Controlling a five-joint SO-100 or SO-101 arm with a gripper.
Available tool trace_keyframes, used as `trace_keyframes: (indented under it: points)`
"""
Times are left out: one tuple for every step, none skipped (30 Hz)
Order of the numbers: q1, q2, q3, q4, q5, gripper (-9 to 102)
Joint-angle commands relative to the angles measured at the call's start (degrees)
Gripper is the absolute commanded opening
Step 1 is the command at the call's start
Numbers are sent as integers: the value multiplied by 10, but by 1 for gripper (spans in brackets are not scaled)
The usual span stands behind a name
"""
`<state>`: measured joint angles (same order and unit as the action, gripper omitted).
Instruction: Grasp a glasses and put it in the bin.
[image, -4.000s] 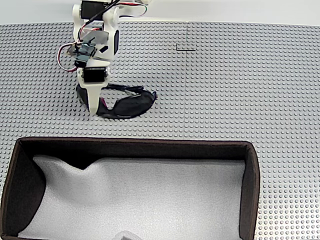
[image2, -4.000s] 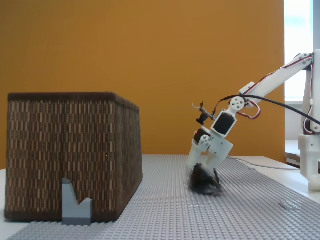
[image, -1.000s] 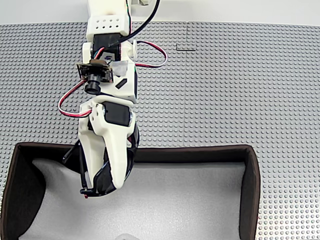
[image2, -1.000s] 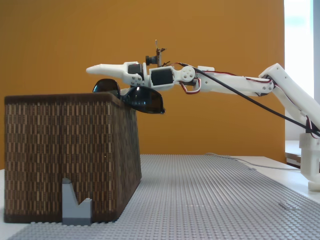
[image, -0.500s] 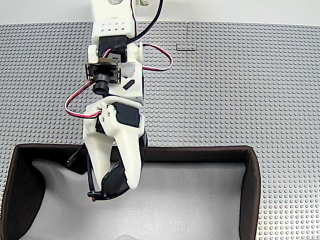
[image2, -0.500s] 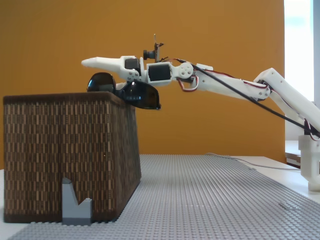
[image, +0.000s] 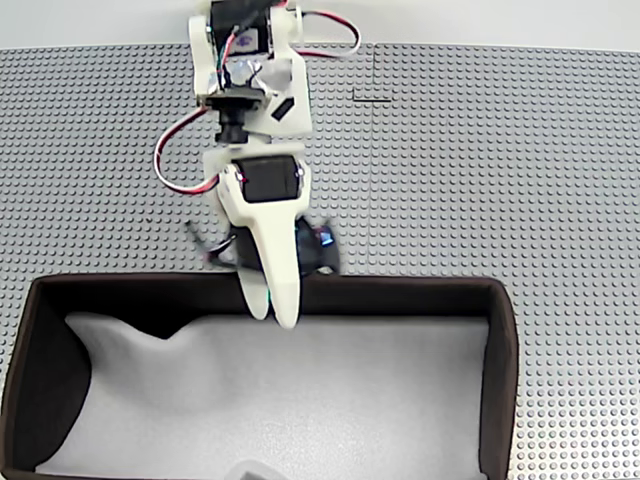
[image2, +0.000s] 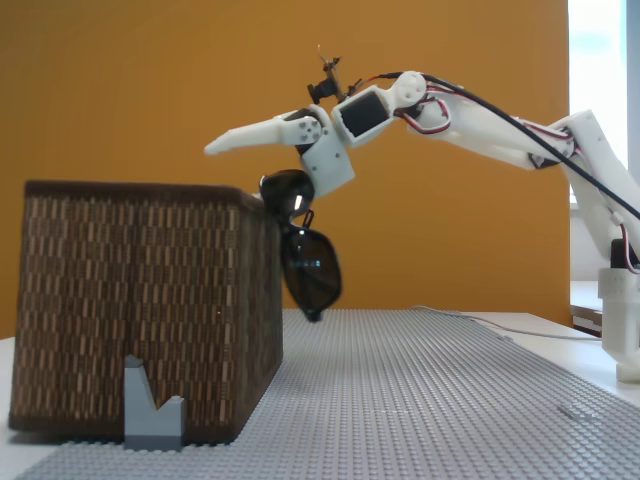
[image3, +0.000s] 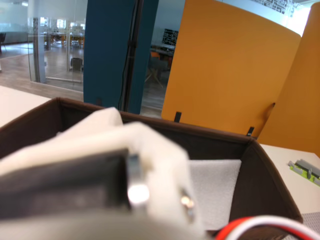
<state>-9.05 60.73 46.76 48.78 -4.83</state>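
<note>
The gripper (image2: 290, 165) looks spread open, top finger sticking out over the bin (image2: 140, 310). The glasses (image2: 305, 255) dangle outside it, against the bin's near wall by the rim.

White pincer (image2: 262, 150) with black servo blocks and red-and-white wiring. Sunglasses (image2: 308, 262): glossy black frame, dark tinted lenses. Bin (image2: 140, 310): brown woven-check outer walls; dark brown inner walls and white lining seen from above (image: 505, 380). Grey studded tabletop (image: 480, 170). Orange backdrop (image2: 150, 90).
</note>
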Motion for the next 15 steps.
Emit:
trace_keyframes:
  points:
    - [-9, 2, 41, 33, 2, 30]
    - [-9, 4, 41, 33, 2, 30]
    - [-7, 8, 41, 33, 5, 27]
    - [-5, 12, 41, 34, 6, 23]
    - [-4, 17, 41, 33, 4, 14]
    - [-4, 22, 39, 30, 1, 0]
    - [-3, 30, 34, 29, 1, 0]
    - [-2, 39, 33, 28, -1, 0]
    - [0, 51, 32, 27, -2, 0]
    - [4, 69, 32, 27, 1, 0]
    - [8, 85, 32, 28, 4, 0]
    - [12, 116, 32, 29, 7, 0]
    - [15, 142, 32, 29, 7, 0]
    - [18, 175, 32, 29, 7, 0]
    - [19, 197, 33, 30, 10, 0]
